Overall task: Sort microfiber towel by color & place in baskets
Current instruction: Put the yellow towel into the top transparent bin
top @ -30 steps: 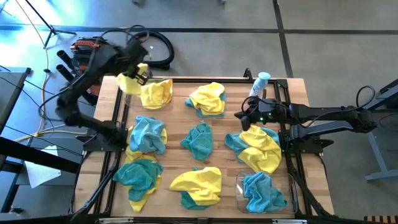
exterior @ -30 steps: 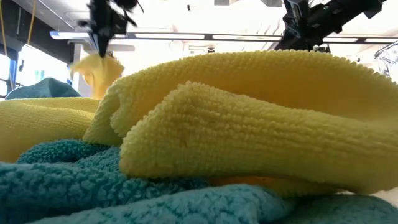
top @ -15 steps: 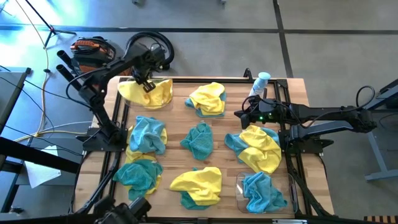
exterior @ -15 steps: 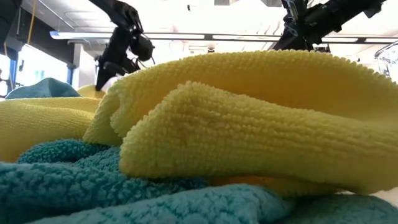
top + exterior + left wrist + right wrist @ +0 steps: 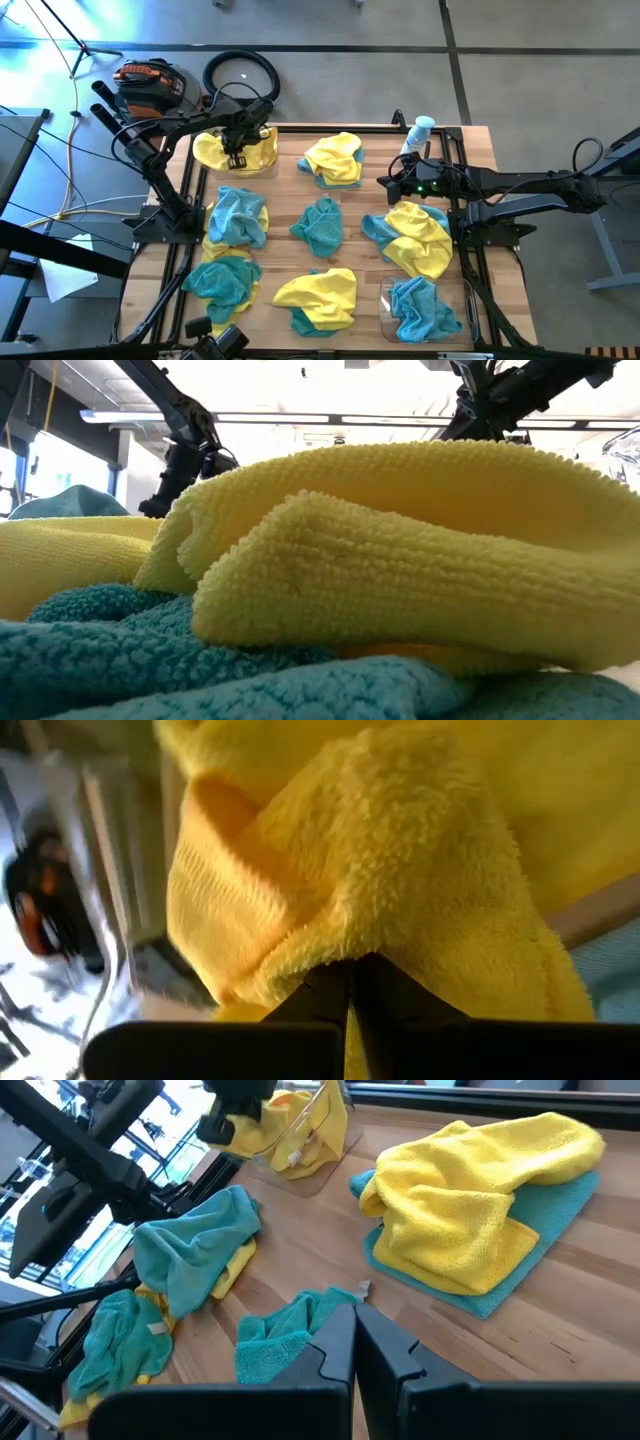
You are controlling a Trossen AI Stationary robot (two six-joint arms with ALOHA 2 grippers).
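**Left arm down in the far-left bin with a yellow towel**

So the left gripper is down at the far-left corner of the table, right in the clear bin there. Its fingers are pinched tight on a yellow towel, which sits bunched up in that bin.

The right gripper hangs over the far right part of the table, fingers pressed together with nothing between them. It's just left of the spray bottle, with a yellow-on-teal heap just on its near side.

The rest of the towels are spread all over the wood. Far middle: a yellow one on top of a teal one. Centre: a lone teal towel. Left side: a light blue pile with some yellow under it, and nearer than that a teal one over yellow. Near middle: a yellow over teal heap, which fills most of the low view.

The second bin is at the near right, with teal towels in it.
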